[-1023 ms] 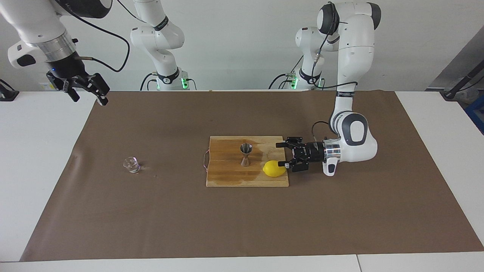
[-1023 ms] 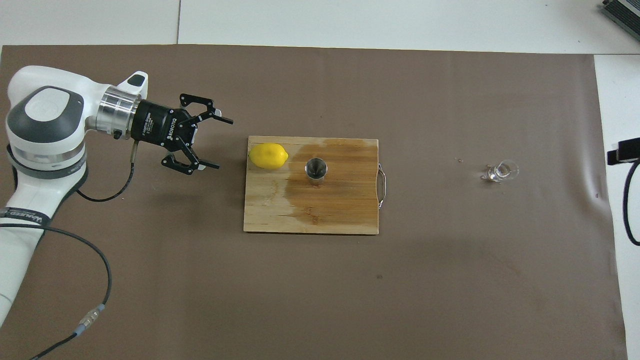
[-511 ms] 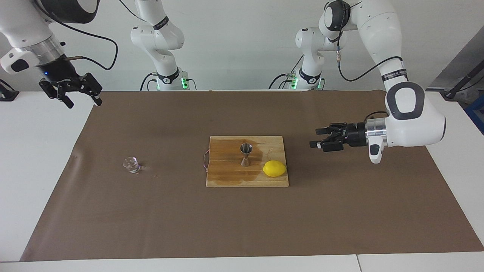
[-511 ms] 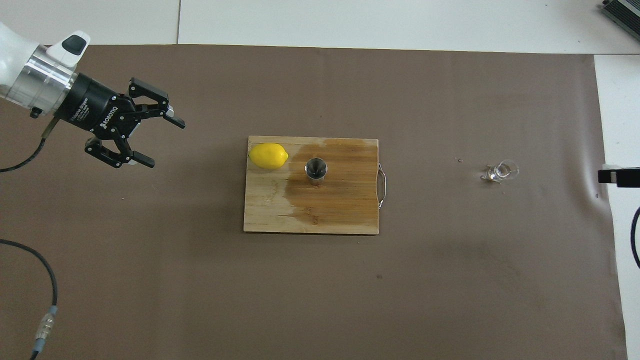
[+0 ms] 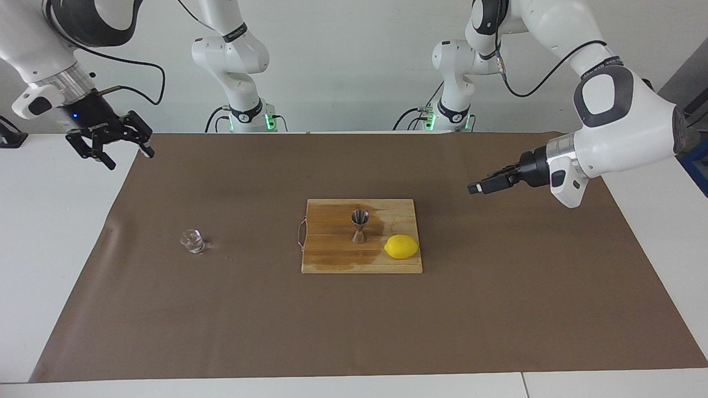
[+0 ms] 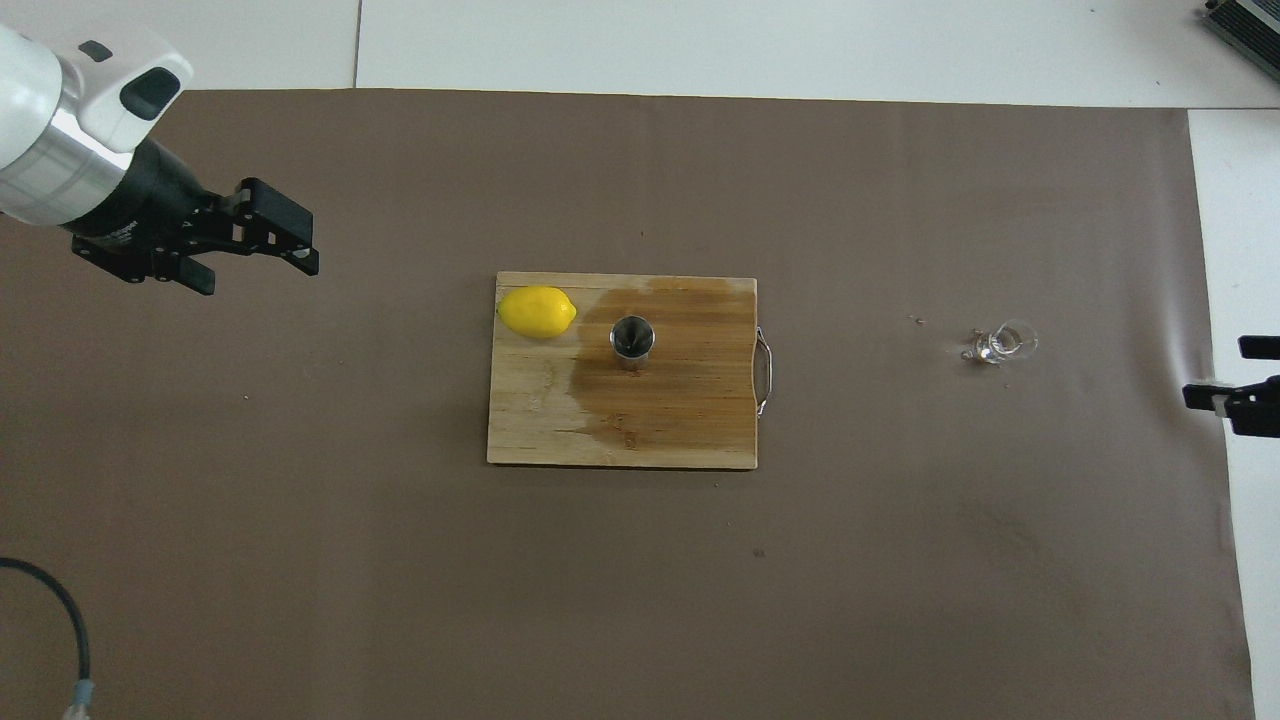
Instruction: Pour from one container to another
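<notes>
- Small clear faceted glass cup (image 5: 192,241) (image 6: 1000,346): stands on the brown mat (image 5: 354,326), toward the right arm's end of the table, well apart from the board.
- Small silver steel hourglass jigger (image 5: 359,225) (image 6: 632,340): upright near the centre of the wooden cutting board (image 5: 337,260), w/ the yellow lemon (image 5: 401,246) (image 6: 537,311) just beside it on the board's corner toward the left arm's end.
- Left gripper (image 5: 480,186) (image 6: 262,240): in the air over the mat near the left arm's end; holds nothing, fully open.
- Right gripper (image 5: 113,145): over the middle of the mat's edge at the right arm's end, fingers spread open, empty.
</notes>
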Robot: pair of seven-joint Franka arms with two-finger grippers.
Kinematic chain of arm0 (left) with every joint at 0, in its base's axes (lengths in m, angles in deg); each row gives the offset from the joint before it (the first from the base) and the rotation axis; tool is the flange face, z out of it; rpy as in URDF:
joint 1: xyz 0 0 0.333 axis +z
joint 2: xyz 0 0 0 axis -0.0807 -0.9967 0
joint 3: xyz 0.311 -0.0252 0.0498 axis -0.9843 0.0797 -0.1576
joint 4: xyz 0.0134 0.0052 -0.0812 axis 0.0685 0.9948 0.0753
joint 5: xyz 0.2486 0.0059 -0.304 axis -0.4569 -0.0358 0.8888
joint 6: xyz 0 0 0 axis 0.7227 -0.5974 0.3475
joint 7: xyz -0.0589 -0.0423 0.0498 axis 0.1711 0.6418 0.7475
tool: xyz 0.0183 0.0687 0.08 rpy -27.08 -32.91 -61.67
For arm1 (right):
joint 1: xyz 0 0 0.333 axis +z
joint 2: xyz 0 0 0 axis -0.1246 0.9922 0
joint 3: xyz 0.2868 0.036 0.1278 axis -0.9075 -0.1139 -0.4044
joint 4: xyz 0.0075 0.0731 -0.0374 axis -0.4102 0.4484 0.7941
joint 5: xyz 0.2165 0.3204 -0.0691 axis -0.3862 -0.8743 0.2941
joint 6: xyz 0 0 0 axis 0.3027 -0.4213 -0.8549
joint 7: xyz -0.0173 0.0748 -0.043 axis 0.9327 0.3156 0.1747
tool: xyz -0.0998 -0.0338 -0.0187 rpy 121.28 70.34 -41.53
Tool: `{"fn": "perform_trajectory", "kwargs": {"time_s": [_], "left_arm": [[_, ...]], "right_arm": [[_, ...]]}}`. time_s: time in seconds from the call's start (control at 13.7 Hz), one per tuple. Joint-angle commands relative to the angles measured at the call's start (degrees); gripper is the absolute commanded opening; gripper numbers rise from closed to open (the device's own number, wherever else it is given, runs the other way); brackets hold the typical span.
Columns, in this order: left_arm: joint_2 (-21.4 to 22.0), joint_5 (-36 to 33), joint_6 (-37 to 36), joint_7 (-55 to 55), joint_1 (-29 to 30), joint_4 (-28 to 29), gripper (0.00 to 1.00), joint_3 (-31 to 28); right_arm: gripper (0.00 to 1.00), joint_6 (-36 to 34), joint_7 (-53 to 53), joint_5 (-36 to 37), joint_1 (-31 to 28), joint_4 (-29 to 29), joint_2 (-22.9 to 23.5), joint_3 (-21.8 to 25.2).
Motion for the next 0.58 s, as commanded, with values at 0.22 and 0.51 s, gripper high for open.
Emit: {"fn": "perform_trajectory", "kwargs": {"time_s": [0.22, 0.51], "left_arm": [[3.5, -6.8, 4.8, 14.3, 0.3, 4.2, 1.00, -1.0], [7.4, -6.8, 3.2, 14.0, 0.2, 9.3, 1.00, -0.9]], "right_arm": [[1.00, 1.2, 25.4, -14.2, -2.8, 3.3, 5.0, -0.5], [1.00, -1.0, 32.4, -15.4, -4.4, 3.8, 7.0, -0.5]]}}
